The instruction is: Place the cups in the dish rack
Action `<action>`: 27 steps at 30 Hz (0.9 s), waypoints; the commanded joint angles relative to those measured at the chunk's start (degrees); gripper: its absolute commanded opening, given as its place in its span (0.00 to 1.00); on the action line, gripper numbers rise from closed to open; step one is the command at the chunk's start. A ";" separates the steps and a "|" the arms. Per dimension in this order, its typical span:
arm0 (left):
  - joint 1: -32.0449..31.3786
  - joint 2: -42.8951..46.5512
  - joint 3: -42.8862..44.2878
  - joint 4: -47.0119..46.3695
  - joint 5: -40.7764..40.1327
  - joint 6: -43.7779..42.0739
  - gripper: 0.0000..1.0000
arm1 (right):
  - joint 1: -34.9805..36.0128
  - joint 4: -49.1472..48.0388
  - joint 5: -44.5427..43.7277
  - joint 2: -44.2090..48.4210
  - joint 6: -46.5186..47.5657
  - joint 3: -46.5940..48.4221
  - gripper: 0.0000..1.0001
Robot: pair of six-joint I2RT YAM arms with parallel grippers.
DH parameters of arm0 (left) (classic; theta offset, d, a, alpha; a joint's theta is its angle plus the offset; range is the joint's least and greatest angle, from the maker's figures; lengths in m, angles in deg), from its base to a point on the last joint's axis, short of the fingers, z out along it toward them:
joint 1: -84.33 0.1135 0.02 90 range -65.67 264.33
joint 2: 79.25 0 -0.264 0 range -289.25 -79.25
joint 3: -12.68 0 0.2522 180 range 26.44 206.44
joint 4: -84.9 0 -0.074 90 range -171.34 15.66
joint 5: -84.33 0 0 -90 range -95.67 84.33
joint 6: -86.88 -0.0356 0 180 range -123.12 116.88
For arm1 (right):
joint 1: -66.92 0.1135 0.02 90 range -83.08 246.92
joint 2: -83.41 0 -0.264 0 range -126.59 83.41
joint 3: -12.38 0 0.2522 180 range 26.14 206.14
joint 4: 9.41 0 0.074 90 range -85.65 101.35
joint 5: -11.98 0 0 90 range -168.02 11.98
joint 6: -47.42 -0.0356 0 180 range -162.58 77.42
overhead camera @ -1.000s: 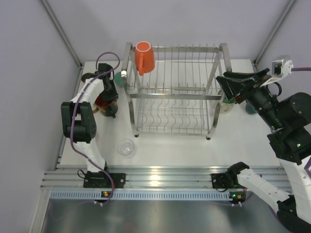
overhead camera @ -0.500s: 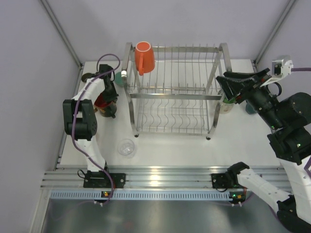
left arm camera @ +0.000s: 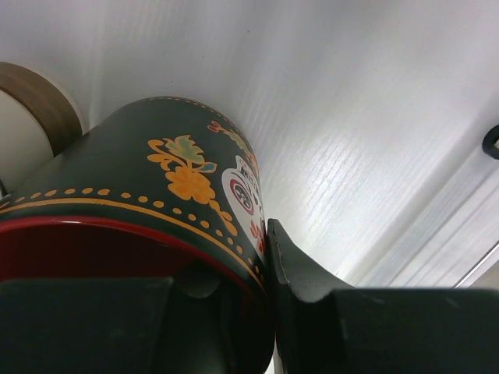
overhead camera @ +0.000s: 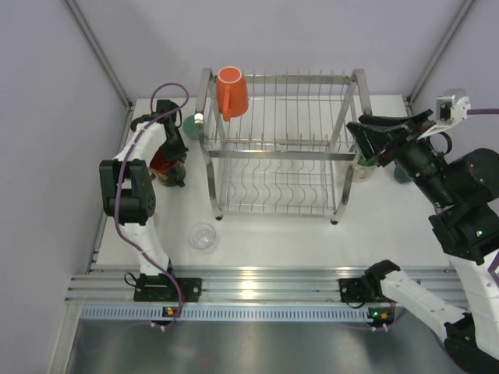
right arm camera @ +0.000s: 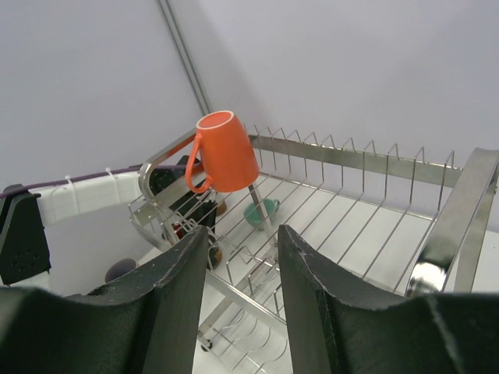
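My left gripper (overhead camera: 171,158) (left arm camera: 261,261) is shut on the rim of the large black patterned cup (overhead camera: 164,164) (left arm camera: 148,195), one finger inside its red interior and one outside. This cup stands on the table left of the dish rack (overhead camera: 281,148) (right arm camera: 351,226). An orange cup (overhead camera: 232,89) (right arm camera: 226,152) hangs upside down on the rack's far left corner post. My right gripper (overhead camera: 363,135) (right arm camera: 242,234) hovers open and empty over the rack's right end.
A brown-rimmed paper cup (left arm camera: 35,109) stands right beside the black one. A teal cup (overhead camera: 189,123) (right arm camera: 261,212) sits behind the rack's left side, a clear cup (overhead camera: 203,236) in front. More cups (overhead camera: 363,169) stand right of the rack.
The left gripper's fingers have closed onto the black cup's rim, and the left arm has shifted slightly toward the far side. The right arm has not moved.
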 commanded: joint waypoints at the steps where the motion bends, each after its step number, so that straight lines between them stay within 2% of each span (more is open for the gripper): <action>1: 0.51 6.71 5.05 -0.20 -2.40 0.86 0.00 | -0.56 -1.49 0.11 0.24 0.27 0.60 0.42; 14: 0.60 11.46 7.87 0.06 -1.87 2.36 0.00 | -0.56 -0.87 0.11 0.15 0.27 0.60 0.42; 15: 2.08 11.81 8.65 0.06 -1.95 2.70 0.00 | -0.56 -0.79 0.11 0.15 0.27 0.60 0.42; 27: 2.97 20.25 16.92 -0.02 -5.82 3.68 0.00 | -0.47 -0.35 1.87 -1.26 -1.05 2.44 0.42</action>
